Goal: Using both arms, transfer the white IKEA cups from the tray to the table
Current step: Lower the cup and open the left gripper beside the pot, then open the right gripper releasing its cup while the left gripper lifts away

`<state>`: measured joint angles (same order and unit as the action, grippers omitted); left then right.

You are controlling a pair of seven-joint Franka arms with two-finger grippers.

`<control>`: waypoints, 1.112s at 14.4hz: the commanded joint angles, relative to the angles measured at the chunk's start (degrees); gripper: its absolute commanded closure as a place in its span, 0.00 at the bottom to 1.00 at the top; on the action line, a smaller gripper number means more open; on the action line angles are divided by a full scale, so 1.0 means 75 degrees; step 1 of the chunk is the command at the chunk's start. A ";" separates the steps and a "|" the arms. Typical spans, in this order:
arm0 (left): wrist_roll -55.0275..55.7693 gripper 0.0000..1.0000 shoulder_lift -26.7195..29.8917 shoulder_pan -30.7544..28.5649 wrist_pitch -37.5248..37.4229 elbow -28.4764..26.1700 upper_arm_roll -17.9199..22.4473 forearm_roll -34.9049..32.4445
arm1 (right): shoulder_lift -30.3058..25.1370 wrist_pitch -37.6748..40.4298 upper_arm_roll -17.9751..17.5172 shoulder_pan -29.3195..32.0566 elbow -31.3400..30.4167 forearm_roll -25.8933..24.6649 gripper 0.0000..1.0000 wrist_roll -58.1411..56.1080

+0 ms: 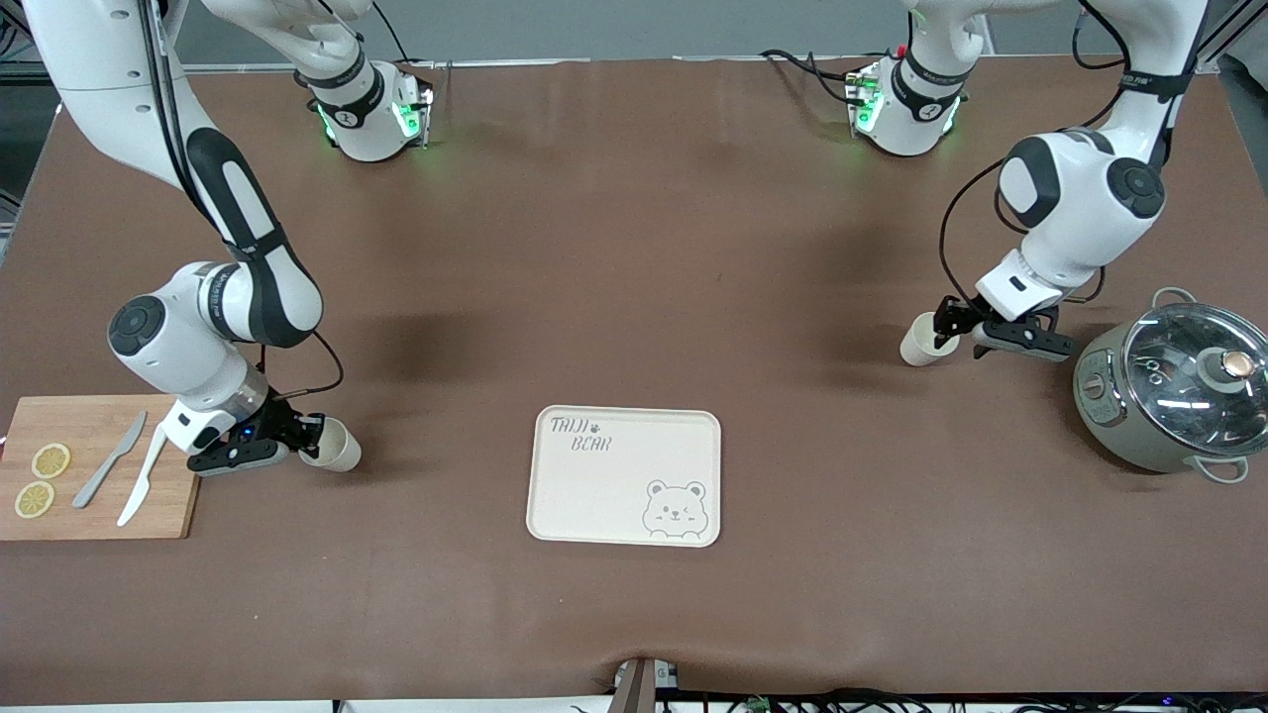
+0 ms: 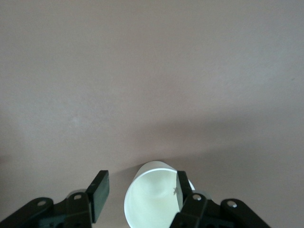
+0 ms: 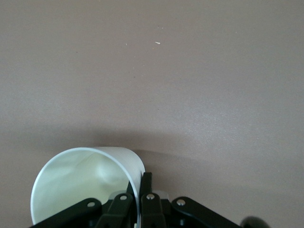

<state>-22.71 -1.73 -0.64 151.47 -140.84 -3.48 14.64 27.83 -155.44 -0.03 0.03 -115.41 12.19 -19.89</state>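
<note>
Front view: matte brown desk (image 1: 634,297). Smooth cream rectangular tray (image 1: 624,476) with rounded corners sits mid-desk, toward the camera edge. Right claw (image 1: 297,437) is low beside a wooden board (image 1: 99,421) at the right arm's end, clamped on the rim of a tilted, tapered white cup (image 1: 335,446). Left claw (image 1: 959,325) is at the left arm's end, beside a glass-lidded grey pot (image 1: 1169,391), with a second cup (image 1: 923,342) upright at its tips.

Left wrist view: left claw (image 2: 140,190) partly open; one finger (image 2: 182,190) inside the glossy cup (image 2: 149,199), the other finger clear of the wall.

Right wrist view: right claw (image 3: 137,192) pinched shut on the cup (image 3: 85,183) wall, thin rim round.
</note>
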 commanded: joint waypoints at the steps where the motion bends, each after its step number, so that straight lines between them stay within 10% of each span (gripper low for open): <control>1: 0.0109 0.34 0.0231 -0.0055 -0.0788 0.0496 0.0042 0.0181 | -0.0043 -0.0228 -0.0137 0.0089 -0.0186 0.0226 1.00 -0.0243; 10: 0.1995 0.34 0.0160 0.0039 -0.3588 0.3120 -0.0005 -0.0850 | 0.0133 -0.0474 -0.0149 0.0078 -0.0175 0.0226 1.00 -0.0243; 16: 0.2487 0.27 0.0172 0.0156 -0.4832 0.4165 0.0018 -0.1060 | 0.0157 -0.0544 -0.0149 0.0089 -0.0175 0.0226 0.04 -0.0406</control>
<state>-6.45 -0.12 0.00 117.92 -112.40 -3.39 8.96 29.29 -158.15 -0.42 0.03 -115.72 12.19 -20.31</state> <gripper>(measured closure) 0.286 0.687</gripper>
